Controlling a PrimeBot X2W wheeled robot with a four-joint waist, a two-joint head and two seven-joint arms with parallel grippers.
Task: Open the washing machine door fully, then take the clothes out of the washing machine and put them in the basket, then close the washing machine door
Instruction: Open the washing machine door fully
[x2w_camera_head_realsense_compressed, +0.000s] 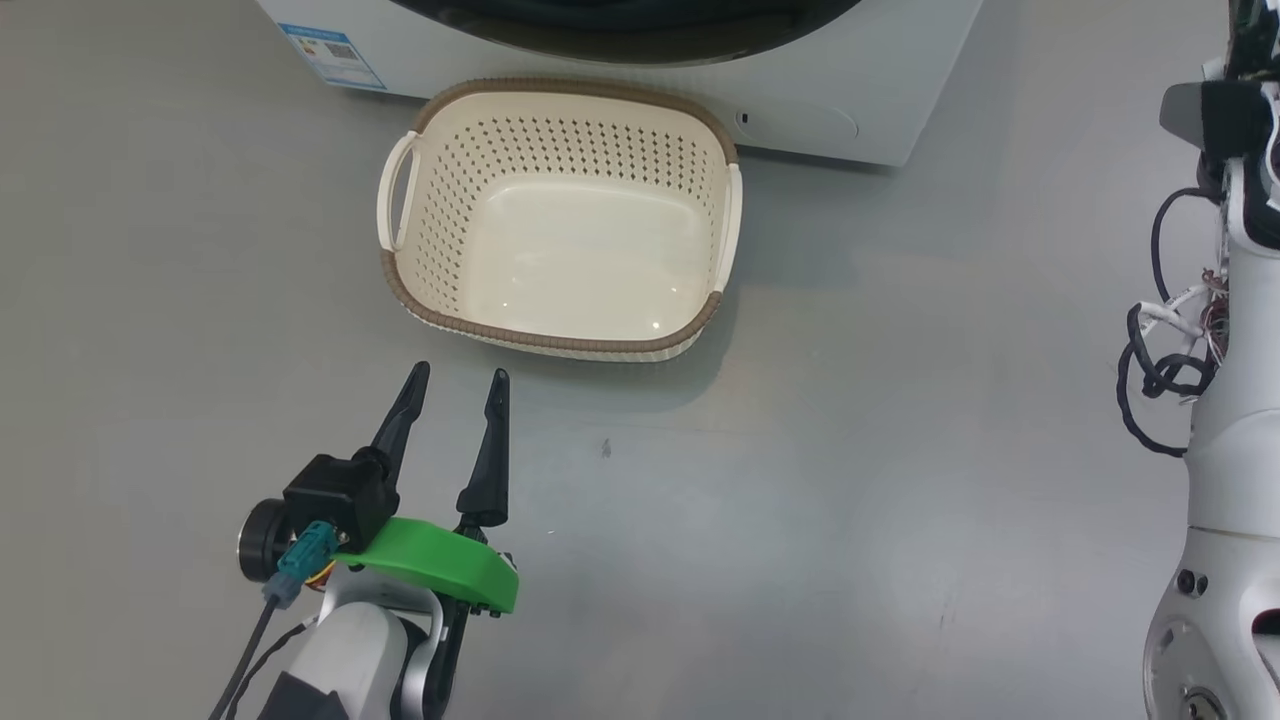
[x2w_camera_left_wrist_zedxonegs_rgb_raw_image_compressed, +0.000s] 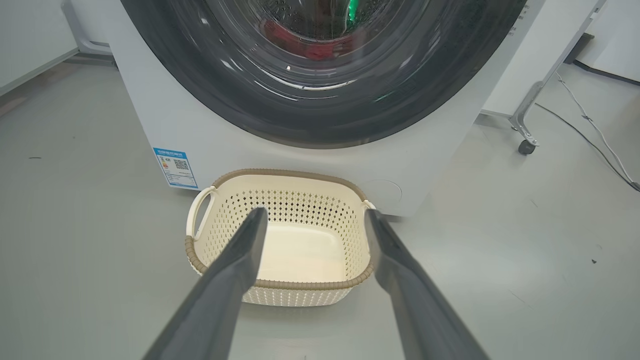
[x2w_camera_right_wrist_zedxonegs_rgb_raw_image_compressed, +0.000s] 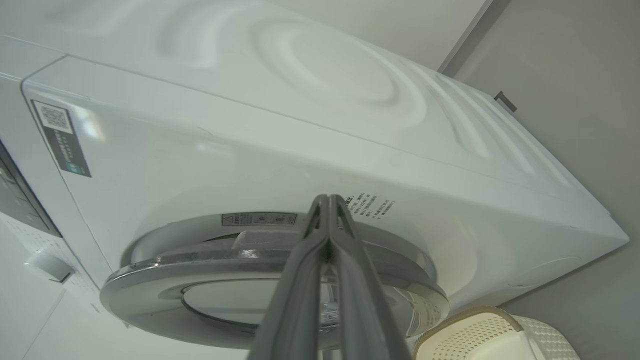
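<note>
The white washing machine (x2w_camera_left_wrist_zedxonegs_rgb_raw_image_compressed: 150, 125) stands behind the cream basket (x2w_camera_left_wrist_zedxonegs_rgb_raw_image_compressed: 280, 175), which has nothing in it. Its door (x2w_camera_left_wrist_zedxonegs_rgb_raw_image_compressed: 240, 100) has a glossy black rim, and the red clothes (x2w_camera_left_wrist_zedxonegs_rgb_raw_image_compressed: 310, 47) show through the glass. My left gripper (x2w_camera_head_realsense_compressed: 460, 374) hovers open over the floor just in front of the basket (x2w_camera_head_realsense_compressed: 440, 200); its fingers frame the basket in the left wrist view. My right gripper (x2w_camera_right_wrist_zedxonegs_rgb_raw_image_compressed: 329, 200) is shut on nothing, its tips at the edge of the door (x2w_camera_right_wrist_zedxonegs_rgb_raw_image_compressed: 200, 260) against the machine's front (x2w_camera_right_wrist_zedxonegs_rgb_raw_image_compressed: 250, 150). Whether they touch it I cannot tell.
My right arm (x2w_camera_head_realsense_compressed: 1230, 420), with loose black cables, stands at the head view's right edge. A blue label (x2w_camera_left_wrist_zedxonegs_rgb_raw_image_compressed: 175, 167) marks the machine's lower left corner. A wheeled stand leg (x2w_camera_left_wrist_zedxonegs_rgb_raw_image_compressed: 525, 135) and a floor cable (x2w_camera_left_wrist_zedxonegs_rgb_raw_image_compressed: 590, 135) lie to the machine's right. Grey floor surrounds the basket.
</note>
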